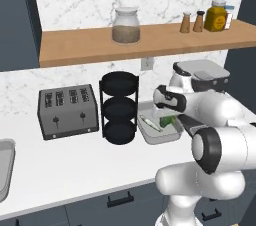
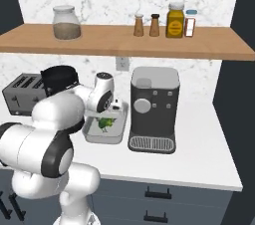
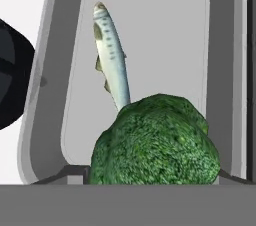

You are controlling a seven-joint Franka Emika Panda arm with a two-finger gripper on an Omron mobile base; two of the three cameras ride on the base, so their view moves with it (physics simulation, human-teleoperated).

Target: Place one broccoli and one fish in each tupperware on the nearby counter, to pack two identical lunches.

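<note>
A light-grey tupperware (image 1: 150,138) (image 2: 91,137) (image 3: 50,70) sits on the white counter (image 1: 75,170) between a black tiered rack and a coffee machine. Inside it, along the left side, lies a slim silver fish (image 1: 149,122) (image 3: 112,65). My gripper (image 2: 111,113) (image 3: 150,172) hangs just over the tray, open above a green broccoli (image 1: 166,120) (image 2: 104,123) (image 3: 157,142). In the hand view the broccoli bulges between the fingers and covers the fish's tail end. The fingertips show on either side of it.
A black three-tier rack (image 1: 119,107) and a dark toaster (image 1: 67,110) stand left of the tray. The coffee machine (image 2: 153,107) stands close on its right. A wooden shelf (image 1: 140,42) with a jar and bottles overhangs. Another light-grey rimmed tray (image 1: 4,167) is cut off at the counter's left edge.
</note>
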